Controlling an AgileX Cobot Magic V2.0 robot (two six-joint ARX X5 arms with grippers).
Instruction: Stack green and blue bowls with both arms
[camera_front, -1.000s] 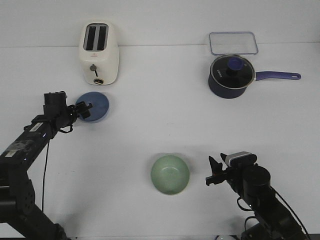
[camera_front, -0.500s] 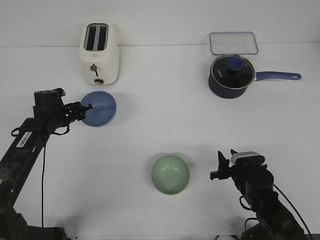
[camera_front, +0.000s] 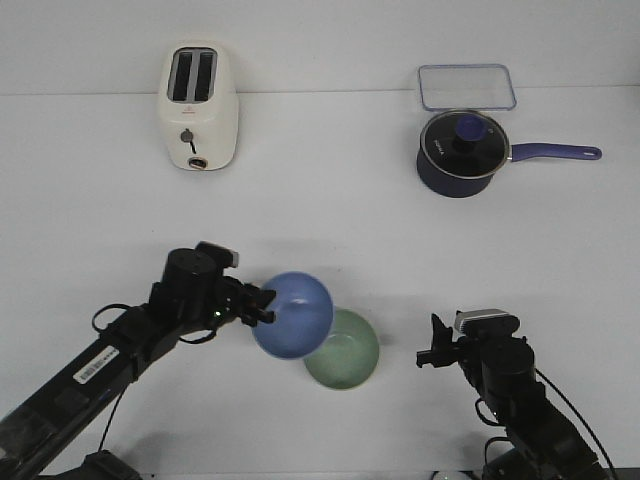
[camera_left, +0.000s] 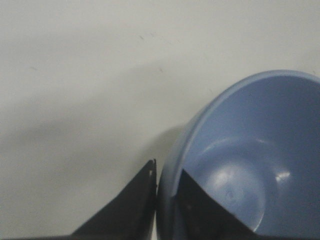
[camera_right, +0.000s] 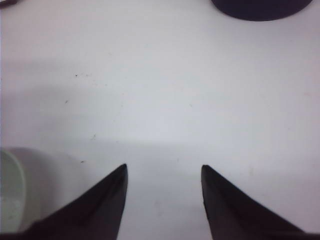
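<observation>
My left gripper (camera_front: 262, 308) is shut on the rim of the blue bowl (camera_front: 293, 315) and holds it in the air, overlapping the left edge of the green bowl (camera_front: 347, 352), which sits on the table near the front middle. In the left wrist view the blue bowl (camera_left: 245, 165) fills the right side, its rim pinched by my left gripper (camera_left: 167, 172). My right gripper (camera_front: 428, 352) is open and empty, to the right of the green bowl. In the right wrist view my right gripper (camera_right: 164, 170) is over bare table, with the green bowl's edge (camera_right: 11, 192) at the frame's side.
A cream toaster (camera_front: 200, 94) stands at the back left. A dark blue lidded saucepan (camera_front: 462, 152) with a long handle stands at the back right, also partly seen in the right wrist view (camera_right: 260, 7). A clear lidded container (camera_front: 467, 86) lies behind it.
My left arm has lifted the blue bowl from near the toaster and carried it forward and right, to beside the green bowl. The right gripper has barely moved.
</observation>
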